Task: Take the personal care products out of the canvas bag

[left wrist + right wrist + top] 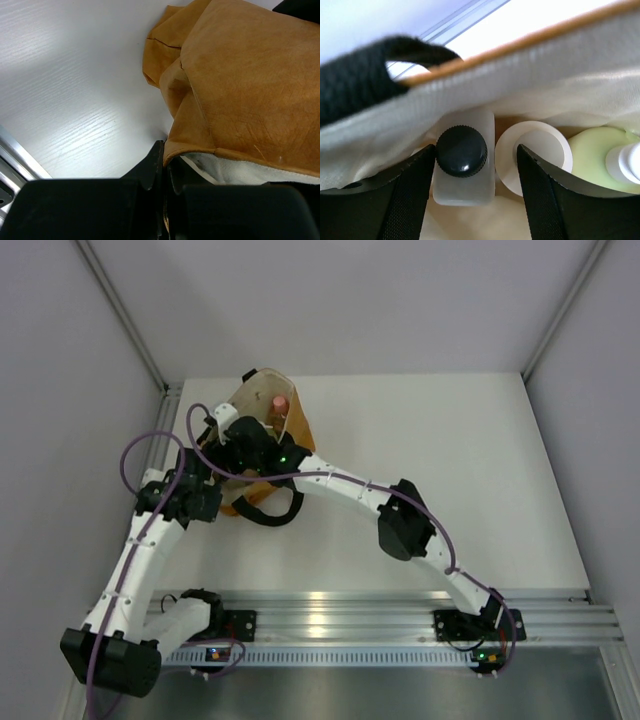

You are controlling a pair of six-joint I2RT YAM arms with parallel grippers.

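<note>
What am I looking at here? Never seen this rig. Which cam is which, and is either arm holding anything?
Two robot arms are bolted at the near edge of a white table. The overhead picture looks down from behind them. The other two come from cameras on each wrist.

A tan canvas bag stands on the table. The left pincer is shut on the canvas bag's rim, as the left wrist view shows.

The right pincer reaches into the bag, jaws open on either side of a white bottle with a dark cap, one finger right at the cap, no grip visible yet. Beside it are a round white top and a pale yellow-green bottle. From above, a pink cap shows too.
</note>
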